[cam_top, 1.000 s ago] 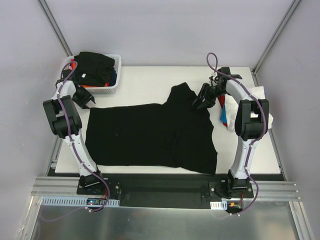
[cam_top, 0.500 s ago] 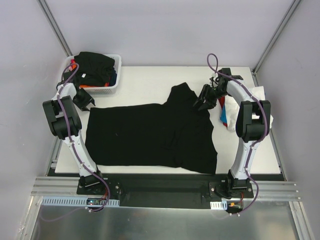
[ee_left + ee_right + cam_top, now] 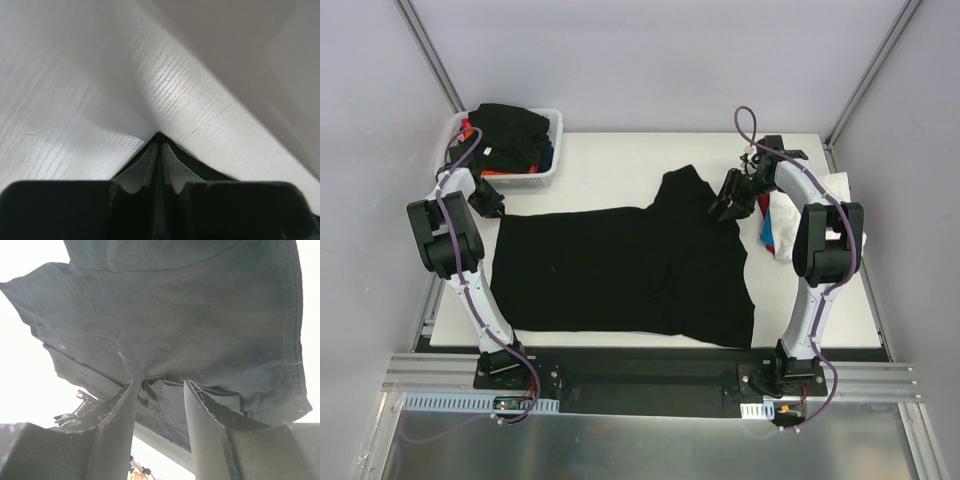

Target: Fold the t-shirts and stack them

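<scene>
Across the middle of the worktop [image 3: 620, 150] the large black t-shirt [image 3: 620, 270] lies spread almost flat, one sleeve pointing toward the far edge. The left fingers [image 3: 159, 152] are pressed fully together at its far left corner. Their wrist view shows the cloth's corner at the fingertips and bare worktop past it, but whether they have any hem cannot be told. The right fingers [image 3: 728, 207] stand about half apart, astride a small pucker of cloth near the far right sleeve, gripping nothing. A lift now could leave the left corner behind or let a thin pinch slip, skewing the fold. A careless right pull might drag cloth into the folded pile [image 3: 772, 228] just beside it.
</scene>
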Action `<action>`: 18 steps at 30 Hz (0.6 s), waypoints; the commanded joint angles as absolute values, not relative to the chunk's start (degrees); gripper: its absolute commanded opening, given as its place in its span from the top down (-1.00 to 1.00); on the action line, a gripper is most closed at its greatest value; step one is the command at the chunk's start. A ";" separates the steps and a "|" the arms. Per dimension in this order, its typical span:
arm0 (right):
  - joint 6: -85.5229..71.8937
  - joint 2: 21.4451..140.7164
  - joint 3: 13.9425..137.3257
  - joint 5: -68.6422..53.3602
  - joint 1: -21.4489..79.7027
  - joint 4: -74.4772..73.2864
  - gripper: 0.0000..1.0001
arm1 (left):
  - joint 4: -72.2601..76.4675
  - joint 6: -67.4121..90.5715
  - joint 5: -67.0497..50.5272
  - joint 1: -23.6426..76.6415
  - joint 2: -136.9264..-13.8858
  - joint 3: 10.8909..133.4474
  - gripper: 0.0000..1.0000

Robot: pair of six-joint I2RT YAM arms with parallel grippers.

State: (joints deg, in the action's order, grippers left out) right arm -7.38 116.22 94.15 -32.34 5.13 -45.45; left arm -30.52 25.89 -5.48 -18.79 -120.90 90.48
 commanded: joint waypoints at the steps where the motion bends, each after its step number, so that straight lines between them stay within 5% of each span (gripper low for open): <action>1: -6.33 112.68 94.75 -32.17 5.27 -46.85 0.08 | -33.05 25.31 -5.10 -18.90 -121.38 87.89 0.80; 7: -6.24 112.41 95.01 -31.91 5.27 -47.02 0.09 | -33.14 23.56 -0.37 -18.98 -120.24 85.96 0.55; 18: -6.15 113.20 96.42 -31.73 5.54 -47.99 0.10 | -33.40 21.71 4.57 -19.25 -119.71 86.31 0.54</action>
State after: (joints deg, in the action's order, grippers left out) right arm -6.98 116.18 94.17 -32.12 5.15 -46.00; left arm -28.58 24.29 -1.76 -18.79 -119.26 87.31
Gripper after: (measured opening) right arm 0.455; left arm 0.228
